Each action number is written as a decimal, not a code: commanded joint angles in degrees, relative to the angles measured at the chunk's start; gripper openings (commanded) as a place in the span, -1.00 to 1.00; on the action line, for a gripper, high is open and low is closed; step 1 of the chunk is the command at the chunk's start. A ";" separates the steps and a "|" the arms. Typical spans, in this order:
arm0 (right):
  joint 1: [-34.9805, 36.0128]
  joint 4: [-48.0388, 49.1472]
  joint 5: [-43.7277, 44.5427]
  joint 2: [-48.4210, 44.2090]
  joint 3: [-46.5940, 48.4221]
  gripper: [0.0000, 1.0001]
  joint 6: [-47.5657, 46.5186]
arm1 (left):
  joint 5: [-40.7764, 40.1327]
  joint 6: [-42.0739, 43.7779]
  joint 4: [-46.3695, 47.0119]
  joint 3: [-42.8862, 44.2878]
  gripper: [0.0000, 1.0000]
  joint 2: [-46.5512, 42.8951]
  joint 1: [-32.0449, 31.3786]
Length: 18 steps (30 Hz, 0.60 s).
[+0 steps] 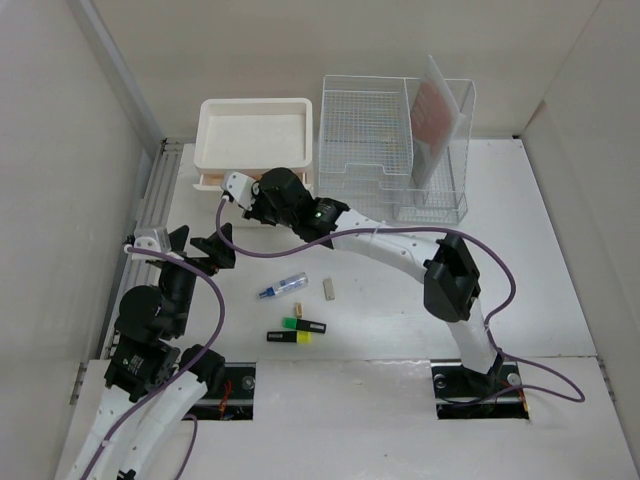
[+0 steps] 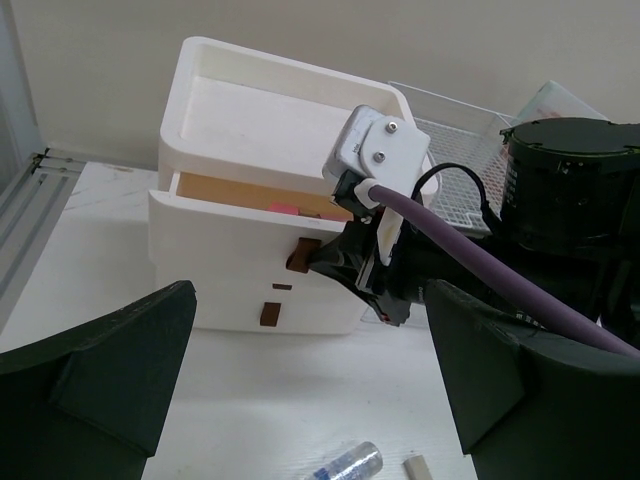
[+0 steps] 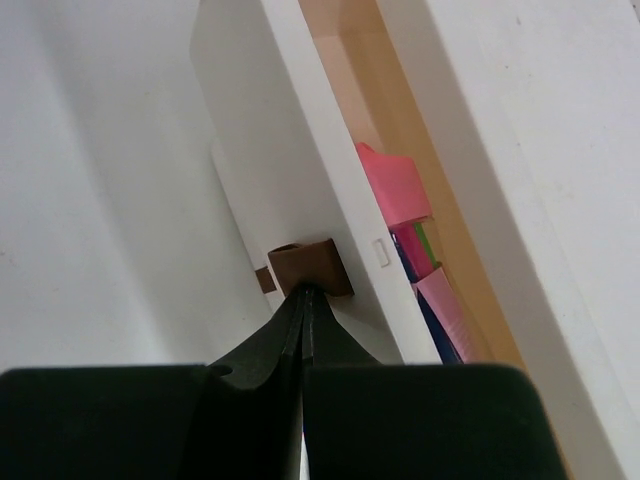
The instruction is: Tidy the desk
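Bench point(image 1: 560, 290) of matte white, wide between beige walls point(image 1: 60, 150). At its far left, drawer box point(image 2: 230, 300), top drawer point(image 2: 220, 225) ajar. Right tool point(image 3: 303, 295) with fingers pressed together, tips against that drawer's brown handle point(image 3: 310, 268). Left tool point(image 2: 310, 300) spread wide, near box front.

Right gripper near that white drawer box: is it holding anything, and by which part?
Yes. The right gripper appears to pinch the top drawer by its brown pull tab.
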 commanded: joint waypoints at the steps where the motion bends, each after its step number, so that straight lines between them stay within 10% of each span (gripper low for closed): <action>1: 0.16 5.68 4.02 -0.38 1.90 -1.00 -0.19 | -0.17 0.52 2.19 -0.20 0.99 -0.94 -0.35; 18: 0.16 8.58 5.34 -0.38 1.36 -1.00 -1.86 | -0.17 0.52 2.19 -0.20 0.99 -0.94 -0.35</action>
